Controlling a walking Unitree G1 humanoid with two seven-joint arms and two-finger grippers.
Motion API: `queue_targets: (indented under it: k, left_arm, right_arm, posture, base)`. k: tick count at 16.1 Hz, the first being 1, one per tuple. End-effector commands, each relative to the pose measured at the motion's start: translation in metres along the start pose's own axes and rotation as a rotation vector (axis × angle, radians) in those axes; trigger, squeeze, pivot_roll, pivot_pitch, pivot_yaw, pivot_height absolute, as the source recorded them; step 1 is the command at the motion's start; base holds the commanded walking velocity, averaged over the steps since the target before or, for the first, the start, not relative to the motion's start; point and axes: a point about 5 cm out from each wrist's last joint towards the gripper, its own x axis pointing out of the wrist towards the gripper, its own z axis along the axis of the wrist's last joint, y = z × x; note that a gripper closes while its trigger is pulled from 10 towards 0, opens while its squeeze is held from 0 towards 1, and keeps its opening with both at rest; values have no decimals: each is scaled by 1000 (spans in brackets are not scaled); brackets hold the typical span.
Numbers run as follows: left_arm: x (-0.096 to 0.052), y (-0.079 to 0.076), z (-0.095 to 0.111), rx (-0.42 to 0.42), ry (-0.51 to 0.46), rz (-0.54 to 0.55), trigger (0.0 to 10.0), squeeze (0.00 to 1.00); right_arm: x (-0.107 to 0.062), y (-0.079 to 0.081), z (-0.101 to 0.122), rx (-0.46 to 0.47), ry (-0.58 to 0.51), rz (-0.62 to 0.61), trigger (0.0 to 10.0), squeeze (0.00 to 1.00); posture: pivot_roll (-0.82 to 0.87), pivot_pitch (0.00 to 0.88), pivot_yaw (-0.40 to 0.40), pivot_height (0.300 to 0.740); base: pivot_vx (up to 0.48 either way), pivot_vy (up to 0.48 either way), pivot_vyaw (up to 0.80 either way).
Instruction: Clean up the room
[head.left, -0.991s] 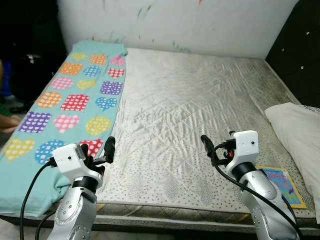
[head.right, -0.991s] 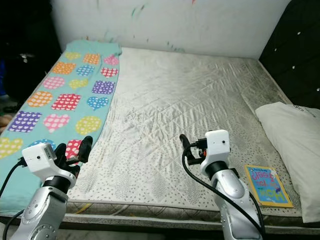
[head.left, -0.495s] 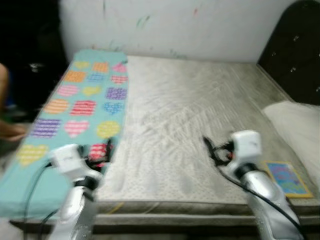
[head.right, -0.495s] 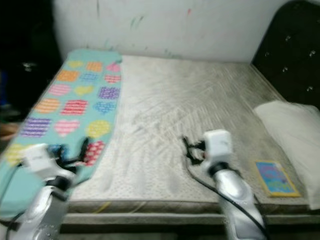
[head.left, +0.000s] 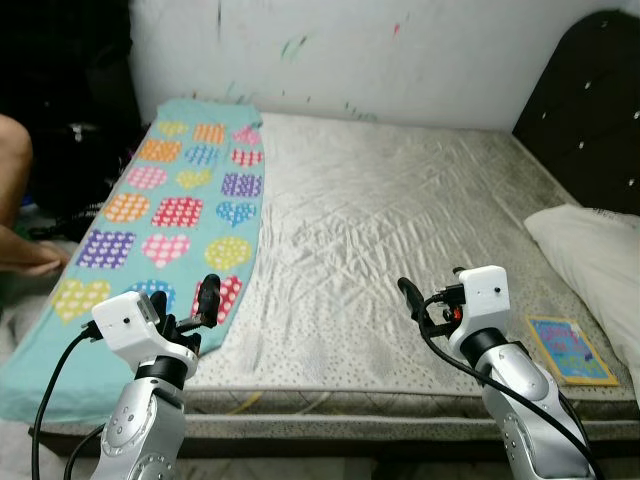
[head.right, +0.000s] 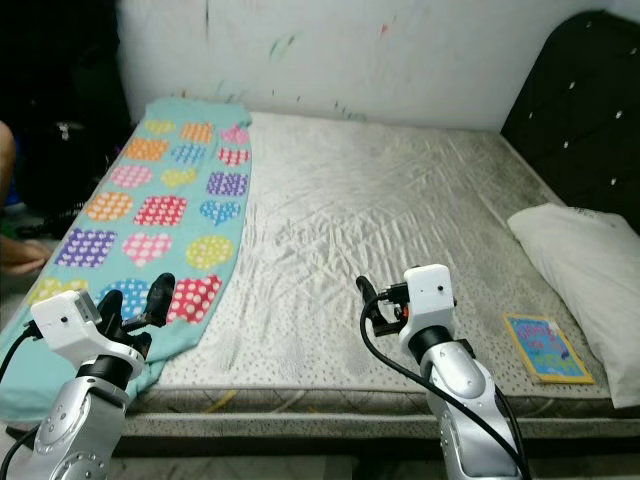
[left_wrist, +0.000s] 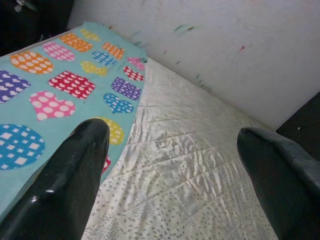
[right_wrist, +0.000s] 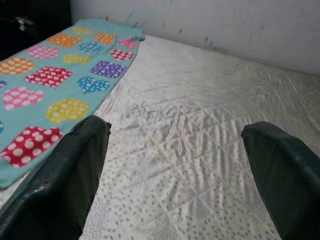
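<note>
A teal blanket (head.left: 170, 200) printed with coloured hearts lies flat along the left side of the bare quilted mattress (head.left: 400, 200). A white pillow (head.left: 595, 250) rests at the right edge. In front of it, near the front right corner, lies a colourful book (head.left: 568, 348). My left gripper (head.left: 195, 305) hovers open above the blanket's front end, and in its wrist view the fingers (left_wrist: 75, 170) stand wide apart with nothing between them. My right gripper (head.left: 415, 305) is open above the front middle of the mattress, empty, as the right wrist view (right_wrist: 175, 125) confirms.
A person's bare leg and foot (head.left: 25, 250) are at the far left beside the bed. A black tufted headboard (head.left: 590, 110) stands on the right, a paint-marked white wall (head.left: 350, 50) behind. Dark clutter (head.left: 75, 140) fills the back left corner.
The camera has shifted, passing through a blur; the bed's front edge and the person's leg now show more. Both grippers keep the same open pose. Nothing on the bed moved.
</note>
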Motion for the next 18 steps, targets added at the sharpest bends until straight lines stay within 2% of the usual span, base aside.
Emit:
queue_targets:
  k: [1, 18]
  left_arm:
    - [1, -6, 1, -7, -9, -30, 10000, 0]
    - [3, -6, -1, 9, 15, -29, 10000, 0]
  right_arm:
    - [0, -6, 3, -13, -12, -17, 10000, 0]
    - [1, -7, 0, -20, -9, -20, 10000, 0]
  posture:
    - [-42, 32, -75, 740]
    - [-43, 32, -70, 740]
  base:
    - [270, 0, 0]
    - [269, 0, 0]
